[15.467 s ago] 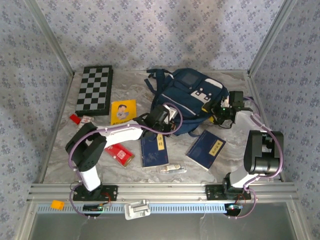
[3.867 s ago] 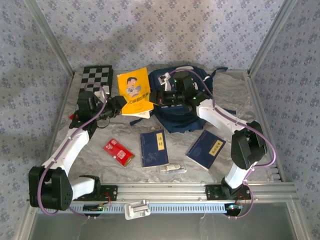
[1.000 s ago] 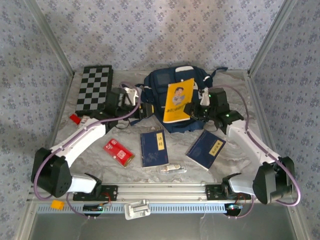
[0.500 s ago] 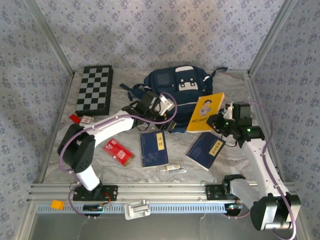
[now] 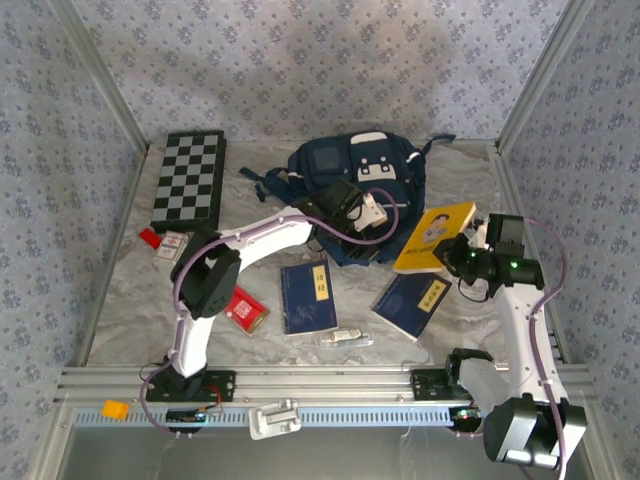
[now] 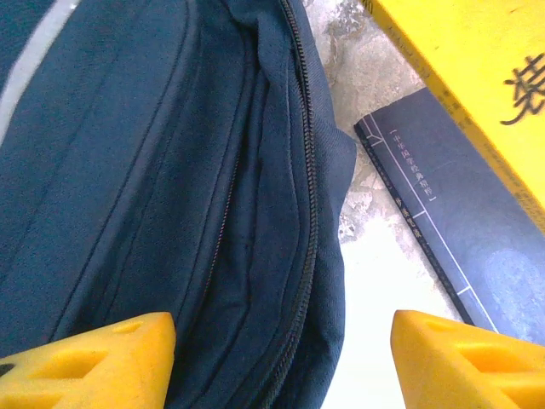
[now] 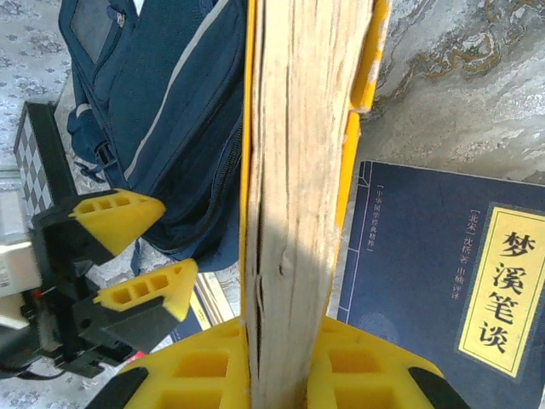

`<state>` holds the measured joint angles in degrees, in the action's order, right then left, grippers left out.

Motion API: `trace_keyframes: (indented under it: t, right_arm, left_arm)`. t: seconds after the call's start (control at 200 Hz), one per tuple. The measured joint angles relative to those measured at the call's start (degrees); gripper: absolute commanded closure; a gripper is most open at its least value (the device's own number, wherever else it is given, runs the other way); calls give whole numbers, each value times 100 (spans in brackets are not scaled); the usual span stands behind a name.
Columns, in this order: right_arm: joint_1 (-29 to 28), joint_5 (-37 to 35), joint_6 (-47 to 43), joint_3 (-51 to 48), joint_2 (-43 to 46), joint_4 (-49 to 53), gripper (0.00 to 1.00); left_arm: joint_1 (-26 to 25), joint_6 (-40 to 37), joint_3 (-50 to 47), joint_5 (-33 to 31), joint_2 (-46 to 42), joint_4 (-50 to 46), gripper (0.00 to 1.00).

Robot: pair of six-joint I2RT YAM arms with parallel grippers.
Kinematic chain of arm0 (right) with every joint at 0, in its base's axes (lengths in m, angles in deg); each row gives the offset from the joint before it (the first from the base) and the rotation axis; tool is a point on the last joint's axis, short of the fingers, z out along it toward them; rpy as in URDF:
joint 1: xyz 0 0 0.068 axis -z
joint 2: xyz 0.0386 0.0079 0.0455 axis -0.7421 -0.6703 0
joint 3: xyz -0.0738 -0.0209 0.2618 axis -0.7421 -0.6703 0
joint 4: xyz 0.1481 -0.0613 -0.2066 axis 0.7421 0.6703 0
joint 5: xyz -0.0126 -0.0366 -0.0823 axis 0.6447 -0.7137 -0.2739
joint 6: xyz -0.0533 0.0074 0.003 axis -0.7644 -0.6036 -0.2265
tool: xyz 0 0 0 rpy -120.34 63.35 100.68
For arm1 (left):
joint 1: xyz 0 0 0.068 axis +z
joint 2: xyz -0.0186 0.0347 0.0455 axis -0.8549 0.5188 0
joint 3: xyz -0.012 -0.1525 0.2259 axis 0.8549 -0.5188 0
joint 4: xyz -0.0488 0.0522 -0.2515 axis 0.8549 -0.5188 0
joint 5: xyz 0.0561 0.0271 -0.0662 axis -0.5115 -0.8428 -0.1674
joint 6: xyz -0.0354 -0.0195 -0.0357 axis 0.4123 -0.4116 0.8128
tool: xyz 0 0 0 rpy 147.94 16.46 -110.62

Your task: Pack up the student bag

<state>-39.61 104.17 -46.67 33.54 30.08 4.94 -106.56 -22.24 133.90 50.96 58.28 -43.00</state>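
The student bag [image 5: 345, 180] lies at the back centre of the tabletop [image 5: 460, 180], with the chessboard [image 5: 188, 178] to its left. In front of it lie a near-left book [image 5: 308, 297] and a near-right book [image 5: 412, 300]. The right end effector [image 5: 462, 256] holds a third book [image 5: 435, 236] just right of the bag. The left end effector [image 6: 281, 358] is at the bag's near edge.
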Motion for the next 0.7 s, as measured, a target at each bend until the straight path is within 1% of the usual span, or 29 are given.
trace_keyframes:
  t: [0.135,0.36,0.43,0.59,0.7]
  right_arm:
    - [107,125,-57,-42,28,4,100]
    - [192,251,-101,-63,63,13,100]
    - [216,293,-120,-70,90,17,100]
    - [262,337,-122,-98,142,13,100]
    - [284,358,-122,-155,160,13,100]
  left_arm:
    - [-20,4,520,-4,426,-295,39]
    - [70,173,1375,-111,981,-754,53]
    - [140,284,1445,-37,1029,-796,55]
    - [330,581,1449,345,1032,-841,59]
    - [387,715,1449,372,1032,-844,62]
